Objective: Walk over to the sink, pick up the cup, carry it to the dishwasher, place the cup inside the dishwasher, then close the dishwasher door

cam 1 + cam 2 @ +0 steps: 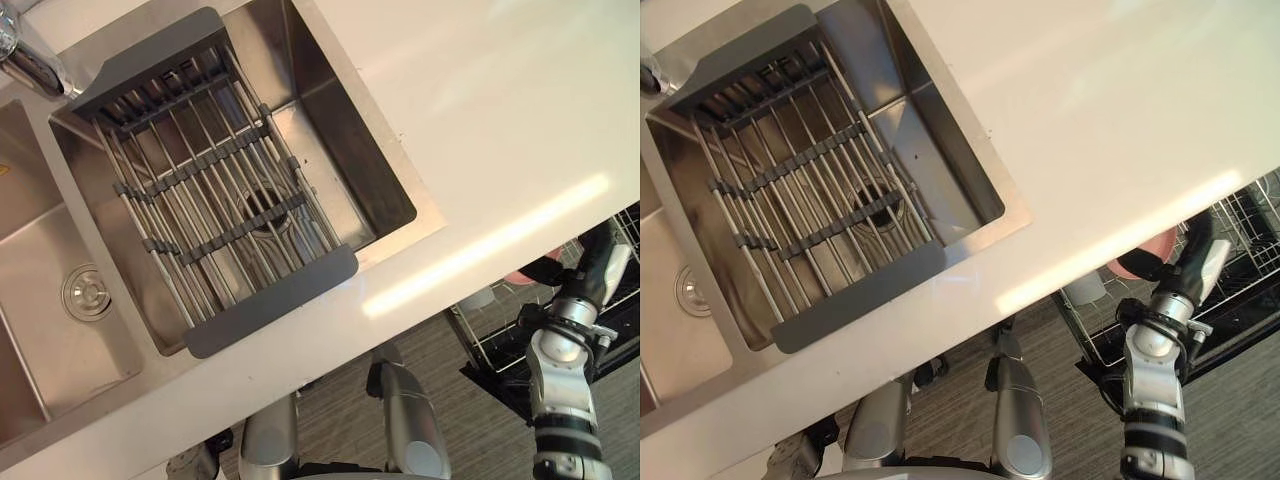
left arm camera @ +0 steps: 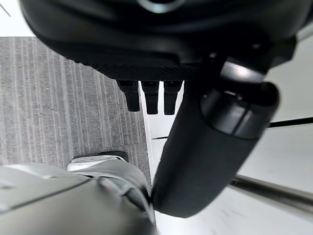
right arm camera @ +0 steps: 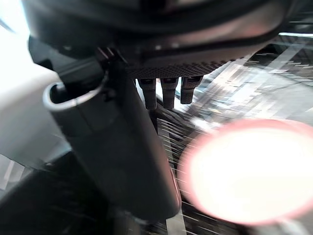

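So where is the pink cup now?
The round pink cup shows low on the right in the eye views, beside the right hand, over the dishwasher's wire rack.

white counter (image 1: 500,100) with steel sink (image 1: 350,150), grey slatted rack (image 1: 210,190) across the basin

Pink cup (image 1: 1136,266) at dishwasher rack (image 1: 1245,226)
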